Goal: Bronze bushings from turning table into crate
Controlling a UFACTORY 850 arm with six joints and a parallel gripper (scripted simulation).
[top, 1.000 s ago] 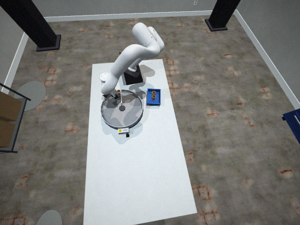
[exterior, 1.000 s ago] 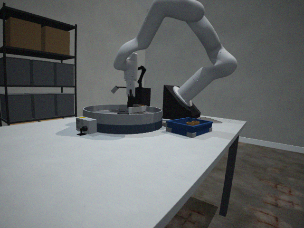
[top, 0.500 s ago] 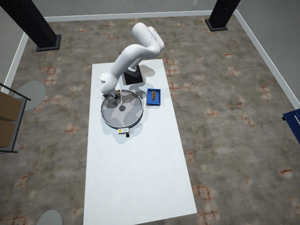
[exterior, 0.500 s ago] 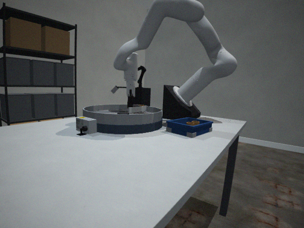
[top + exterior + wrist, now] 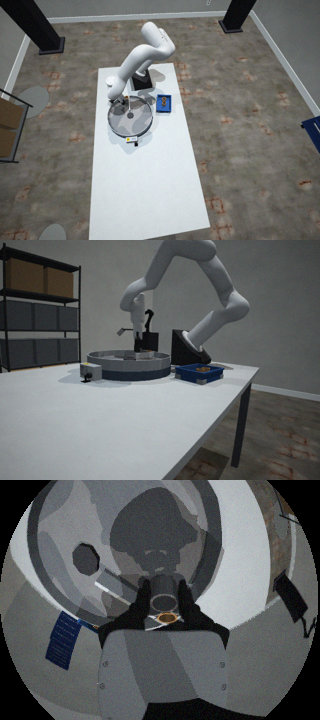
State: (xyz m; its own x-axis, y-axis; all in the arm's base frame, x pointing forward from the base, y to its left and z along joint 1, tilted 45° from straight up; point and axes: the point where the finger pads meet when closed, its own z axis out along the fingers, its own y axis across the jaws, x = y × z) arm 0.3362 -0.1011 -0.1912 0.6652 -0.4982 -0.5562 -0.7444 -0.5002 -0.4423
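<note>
While two bronze bushings [image 5: 162, 104] [image 5: 202, 369] sat in the crate [image 5: 163, 112] [image 5: 200, 379] beside the turning table [image 5: 140, 126] [image 5: 129, 365] [image 5: 35, 545] | your gripper [image 5: 124, 102] [image 5: 137, 349] [image 5: 164, 587] pinched a steel bushing [image 5: 163, 587] inside the turning table's rim

"Spot anything that has shifted over this last second?"

"Yes, the arm has shifted slightly from both earlier moments, and the gripper has risen a little. Any smaller difference is too slight to tell."
</note>
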